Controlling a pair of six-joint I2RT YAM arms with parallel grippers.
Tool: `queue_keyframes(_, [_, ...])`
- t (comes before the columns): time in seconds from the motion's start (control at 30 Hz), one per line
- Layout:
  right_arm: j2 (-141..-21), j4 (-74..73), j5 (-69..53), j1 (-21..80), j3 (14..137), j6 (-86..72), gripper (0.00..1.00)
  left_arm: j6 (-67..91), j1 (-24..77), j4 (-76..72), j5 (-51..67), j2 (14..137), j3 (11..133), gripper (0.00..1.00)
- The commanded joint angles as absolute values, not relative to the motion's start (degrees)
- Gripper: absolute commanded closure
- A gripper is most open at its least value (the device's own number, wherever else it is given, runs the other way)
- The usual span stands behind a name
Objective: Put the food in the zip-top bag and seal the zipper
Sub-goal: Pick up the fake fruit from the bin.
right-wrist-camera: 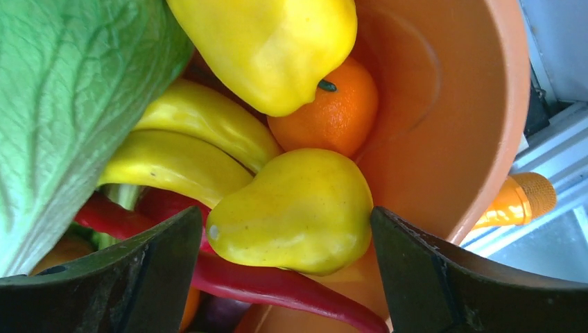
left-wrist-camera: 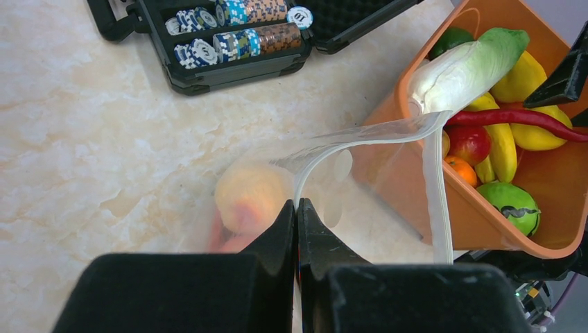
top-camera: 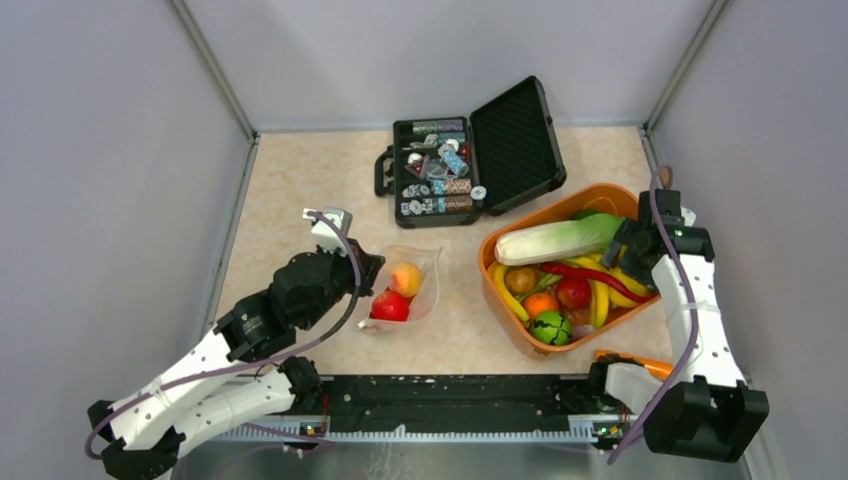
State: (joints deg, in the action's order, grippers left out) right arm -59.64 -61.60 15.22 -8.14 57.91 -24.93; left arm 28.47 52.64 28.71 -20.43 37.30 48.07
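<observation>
The clear zip-top bag (top-camera: 425, 262) lies mid-table with its mouth held open; a peach (top-camera: 405, 277) and a red fruit (top-camera: 390, 306) sit inside. My left gripper (top-camera: 366, 272) is shut on the bag's rim; in the left wrist view the jaws (left-wrist-camera: 297, 208) pinch the whitish zipper strip (left-wrist-camera: 435, 201), and the peach (left-wrist-camera: 248, 198) shows blurred through the plastic. My right gripper (top-camera: 626, 250) is open inside the orange tub (top-camera: 492, 280). In the right wrist view its jaws (right-wrist-camera: 288, 239) straddle a yellow pear (right-wrist-camera: 298, 208), above a red chilli (right-wrist-camera: 277, 288).
The tub holds more food: a cabbage (top-camera: 555, 240), bananas, an orange (right-wrist-camera: 326, 114), a yellow pepper (right-wrist-camera: 270, 41) and a green fruit (top-camera: 550, 327). An open black case (top-camera: 470, 155) of poker chips stands at the back. An orange object (top-camera: 632, 363) lies by the right base.
</observation>
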Motion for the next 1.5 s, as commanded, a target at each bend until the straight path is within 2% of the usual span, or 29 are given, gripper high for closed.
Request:
queue_keyframes(0.0, [-61.52,-65.45,18.31,-6.01,59.35,-25.67,0.11,27.08,52.38,25.96,-21.65,37.45,48.28,1.00])
queue_keyframes(0.2, [-61.00,-63.44,17.31,-5.48,55.63,-26.70,0.11,26.12,52.16,26.17,-21.66,37.61,48.69,1.00])
queue_keyframes(0.27, [-61.67,-61.86,15.54,-5.34,53.75,-26.55,0.15,26.10,52.04,26.10,-21.41,37.78,48.62,1.00])
queue_keyframes(0.4, [-61.17,-60.45,14.92,-4.92,53.60,-26.84,0.31,26.32,52.03,26.30,-21.17,37.80,48.66,1.00])
queue_keyframes(0.47, [-59.91,-59.85,14.44,-4.92,54.92,-26.72,0.43,26.52,52.03,26.26,-21.28,37.56,48.53,1.00])
queue_keyframes(0.6, [-57.14,-58.64,13.81,-4.92,57.80,-26.44,0.58,26.63,52.03,26.28,-21.63,37.74,48.70,1.00])
queue_keyframes(0.67, [-55.84,-57.83,12.22,-4.92,58.70,-25.60,0.72,26.76,52.01,26.28,-21.79,37.89,48.75,1.00])
queue_keyframes(0.73, [-54.14,-56.72,10.93,-4.92,58.81,-25.38,0.75,26.95,51.94,26.42,-21.63,38.17,48.94,1.00])
queue_keyframes(0.77, [-53.26,-56.14,10.27,-4.92,58.80,-25.21,0.79,27.10,51.99,26.37,-21.49,38.27,48.98,1.00])
queue_keyframes(1.03, [-46.08,-51.07,5.37,-4.92,60.42,-25.04,0.78,27.94,51.97,27.15,-21.78,38.63,49.32,1.00])
queue_keyframes(1.37, [-42.02,-31.61,-30.65,-4.50,57.81,-34.16,0.77,28.57,51.94,27.06,-21.24,40.41,49.65,1.00])
queue_keyframes(1.47, [-39.85,-25.43,-34.75,-2.74,56.37,-36.14,0.77,28.48,51.94,27.24,-20.90,40.93,49.86,1.00])
